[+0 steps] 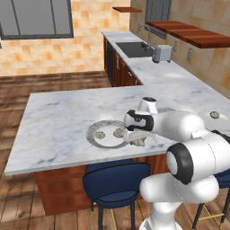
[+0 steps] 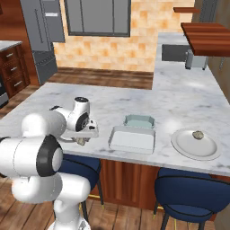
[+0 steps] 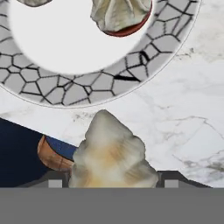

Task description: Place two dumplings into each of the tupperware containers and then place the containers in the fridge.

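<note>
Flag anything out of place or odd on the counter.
Nothing is spilled or damaged. One dumpling sits alone on the far plate, apart from the others on the patterned plate. Both tupperware containers are empty. The end effector grips a dumpling above the counter's edge.

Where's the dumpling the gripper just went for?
In the hand view the dumpling sits between the gripper's fingertips, held above the counter just off the patterned plate's rim, near the counter's front edge.

Beige dumpling (image 3: 113, 153), crackle-patterned grey plate (image 3: 87, 87)

No text, labels, brands, numbers or signs are readable anywhere.
</note>
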